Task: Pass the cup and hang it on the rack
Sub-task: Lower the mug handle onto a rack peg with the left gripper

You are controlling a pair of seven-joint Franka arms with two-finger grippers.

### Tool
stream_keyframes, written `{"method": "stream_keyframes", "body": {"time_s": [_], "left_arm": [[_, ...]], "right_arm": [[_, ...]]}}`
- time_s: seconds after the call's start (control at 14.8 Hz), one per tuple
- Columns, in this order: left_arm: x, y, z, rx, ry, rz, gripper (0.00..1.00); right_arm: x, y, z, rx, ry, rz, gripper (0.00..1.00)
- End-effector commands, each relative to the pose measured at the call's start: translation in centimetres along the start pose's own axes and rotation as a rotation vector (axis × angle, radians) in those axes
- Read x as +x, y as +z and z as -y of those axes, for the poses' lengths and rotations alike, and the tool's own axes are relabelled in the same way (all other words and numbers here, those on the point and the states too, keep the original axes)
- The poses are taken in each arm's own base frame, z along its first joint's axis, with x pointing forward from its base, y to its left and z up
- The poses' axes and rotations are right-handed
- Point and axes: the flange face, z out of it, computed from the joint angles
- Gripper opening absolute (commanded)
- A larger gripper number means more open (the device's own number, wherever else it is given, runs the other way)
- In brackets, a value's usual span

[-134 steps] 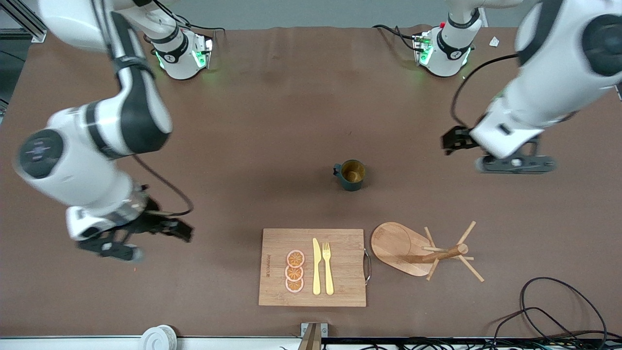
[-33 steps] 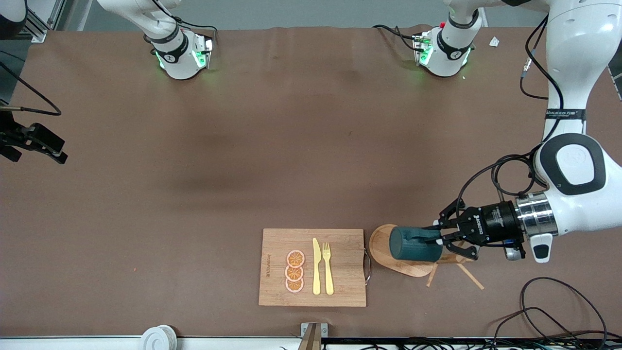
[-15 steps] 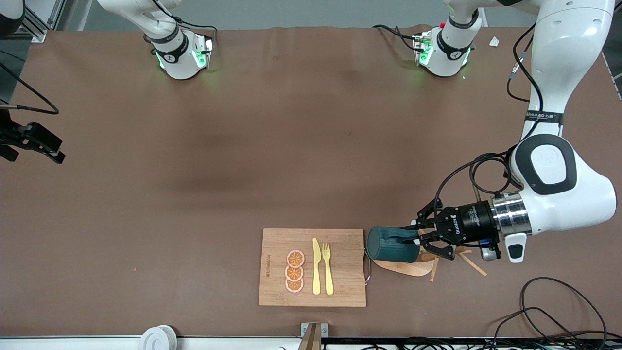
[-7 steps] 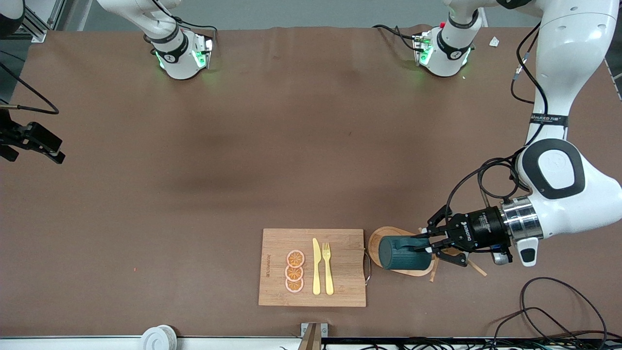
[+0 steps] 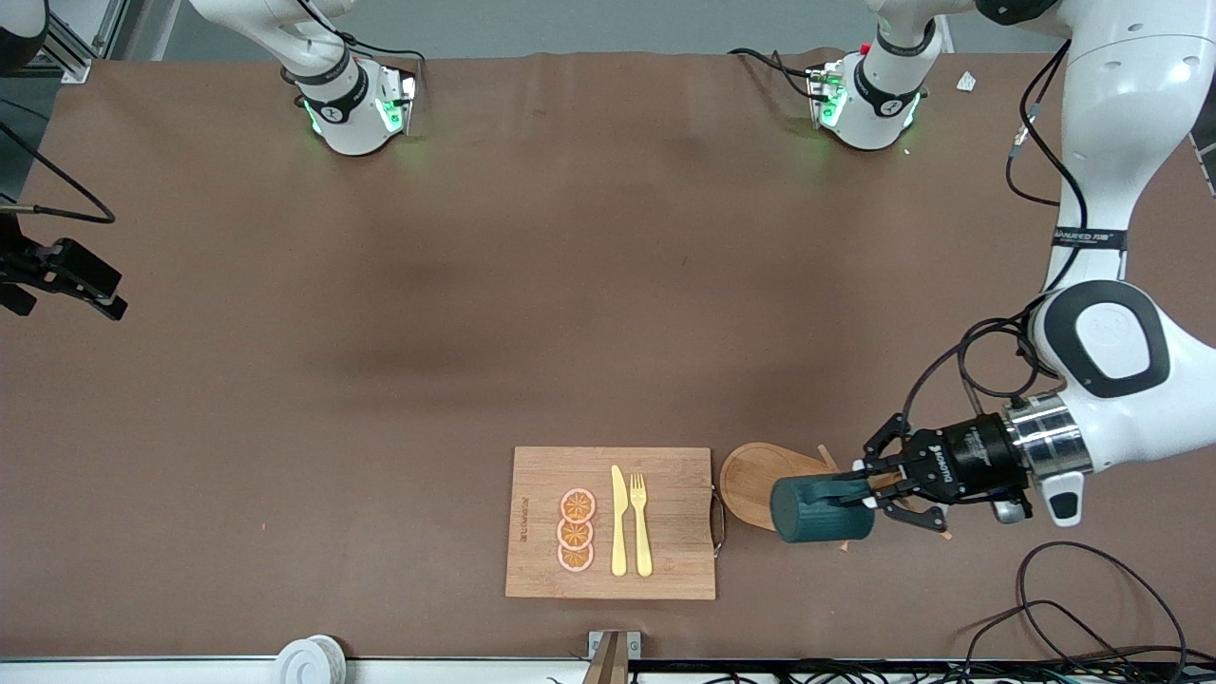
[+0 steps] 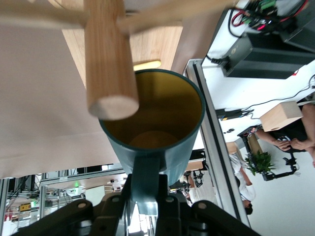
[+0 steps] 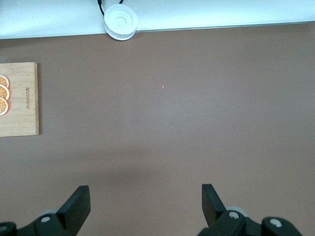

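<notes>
Left hand (image 5: 860,494) is pinching the cup (image 5: 819,510) by its handle, holding it sideways in the air over the rack (image 5: 760,473), near the end of the cutting board (image 5: 610,522). In the left wrist view the cup's mouth is facing the rack's round post (image 6: 109,64), pegs branching off close by. Cup is looking hard and rigid, probably ceramic, smooth enough to slip and likely to chip on a knock; the handle seems the sensible hold, though it must be freed for a peg. Dark teal outside, mustard-brown inside. Right hand (image 7: 142,206) is waiting with fingers spread over bare counter (image 5: 532,313) at its own end.
</notes>
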Motion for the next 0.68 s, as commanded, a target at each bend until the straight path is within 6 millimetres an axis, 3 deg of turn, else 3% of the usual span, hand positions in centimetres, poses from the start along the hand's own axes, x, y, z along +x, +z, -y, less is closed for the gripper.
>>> {"method": "stream_keyframes", "body": {"time_s": [0.0, 0.61], "left_arm": [[0.6, 0.5, 0.3, 0.008, -0.011, 0.0, 0.03], [2.0, 0.5, 0.5, 0.012, -0.07, -0.003, 0.09]], "right_arm": [[0.1, -0.3, -0.1, -0.013, 0.005, -0.003, 1.0], [0.2, -0.3, -0.1, -0.011, 0.005, -0.005, 1.0]]}}
